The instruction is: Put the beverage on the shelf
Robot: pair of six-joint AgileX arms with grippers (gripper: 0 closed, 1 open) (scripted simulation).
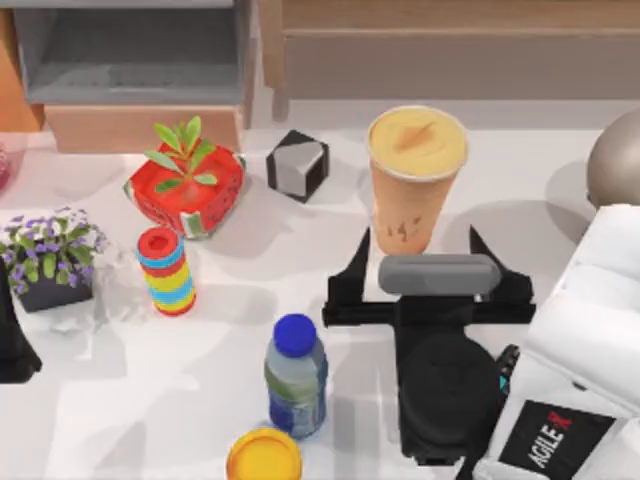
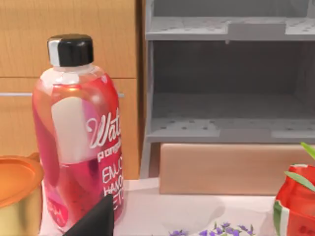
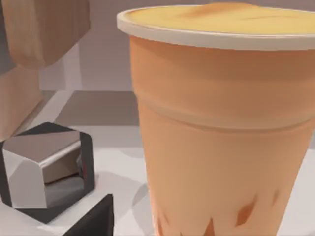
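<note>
Taking the beverage (image 1: 415, 180) as the landmark: nearest the camera edge of the table (image 1: 120, 400), well to its near left, sit a yellow lid (image 1: 263, 456) and just behind it a small clear bottle with a blue cap (image 1: 296, 375). The right gripper (image 1: 428, 243) lies directly on the near side of the beverage, its two dark fingers spread wide apart, one tip level with each side of the cup's base, not touching it. In the right wrist view the beverage (image 3: 216, 128) stands upright and close, its creamy top showing.

Left of the beverage stands a stack of coloured rings (image 1: 166, 271), and farther left a pot of purple flowers (image 1: 50, 258). Just beside the beverage's left is a black and grey cube (image 1: 297, 165), then a red planter with green leaves (image 1: 186, 185).

Behind the beverage runs the shelf (image 1: 450, 50); to its far left is a grey-lined cubby (image 1: 130, 55).

The left arm is parked at the table's left edge; I cannot tell its pincer's state.
</note>
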